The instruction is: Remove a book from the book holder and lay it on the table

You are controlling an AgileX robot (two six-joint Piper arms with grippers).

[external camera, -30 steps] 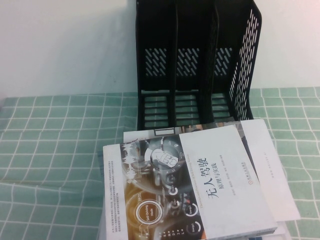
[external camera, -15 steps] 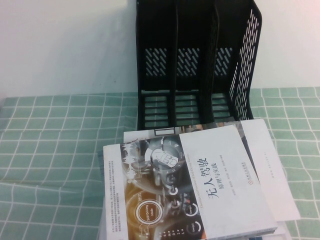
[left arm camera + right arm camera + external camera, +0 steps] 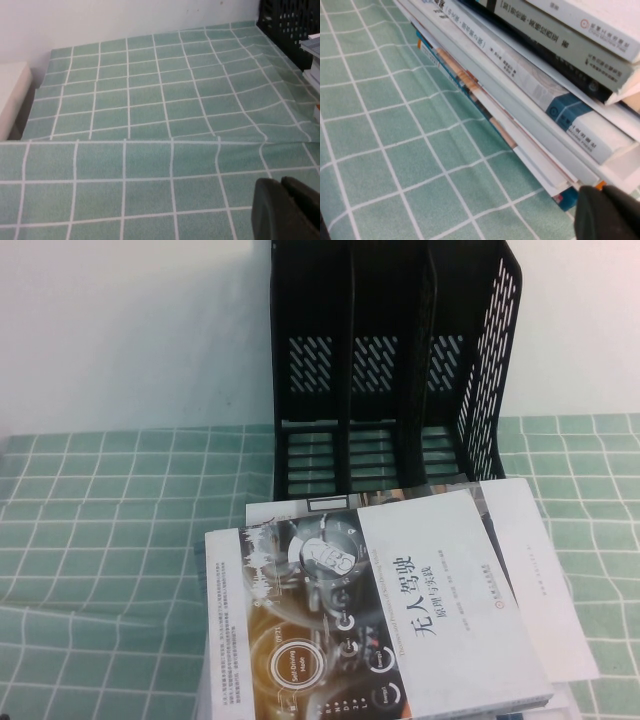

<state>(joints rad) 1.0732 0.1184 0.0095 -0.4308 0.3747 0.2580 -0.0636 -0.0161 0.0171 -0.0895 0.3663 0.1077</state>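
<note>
The book [image 3: 400,610], half white with a black Chinese title and half dark dashboard photo with an orange ring, lies flat and face up on top of a stack on the table [image 3: 110,540]. Behind it stands the black book holder [image 3: 390,370]; no book shows in its three slots. Neither gripper shows in the high view. In the left wrist view my left gripper [image 3: 280,180] hovers shut over bare green cloth, holding nothing. In the right wrist view my right gripper [image 3: 602,189] is shut and empty, close to the low corner of the book stack [image 3: 520,90].
Several other books lie under the top one; a white cover [image 3: 540,570] sticks out to the right. The cloth is wrinkled to the left of the stack [image 3: 270,65]. A white block [image 3: 12,95] sits past the cloth's left edge. A white wall stands behind the holder.
</note>
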